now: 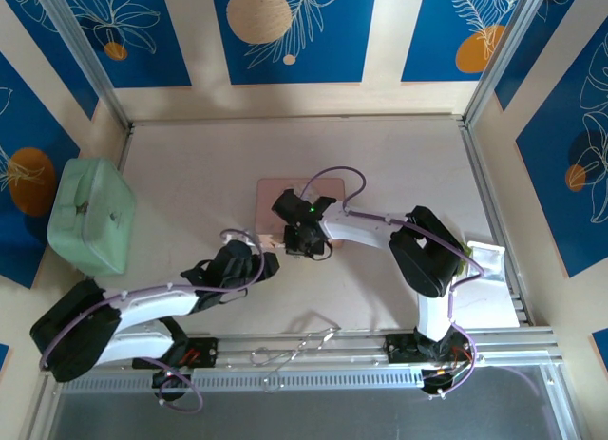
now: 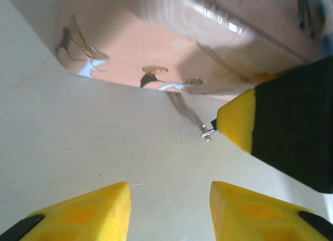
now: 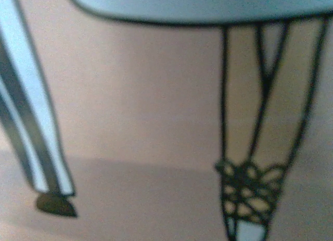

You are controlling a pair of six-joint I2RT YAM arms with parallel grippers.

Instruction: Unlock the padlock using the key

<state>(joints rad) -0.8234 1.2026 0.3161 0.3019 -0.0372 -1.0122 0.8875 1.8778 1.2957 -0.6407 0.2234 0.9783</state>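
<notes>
Both grippers bunched up at the near edge of the tin (image 1: 285,198), mid-frame from the top.

Left gripper (image 2: 169,210) has its fingers spread over bare table (image 2: 78,147), with the tin's wall just ahead. Right gripper (image 1: 302,237) sits at the tin's near rim. One yellow fingertip (image 2: 237,121) has a small silver piece (image 2: 206,132) right at it, can't tell if it's pinched. Padlock: can't pick it out for sure. A dark bluish sliver (image 2: 303,9) on the tin top, upper right, is cut off, so no telling its axis. Open table left of the tin toward the green case (image 1: 90,217).
</notes>
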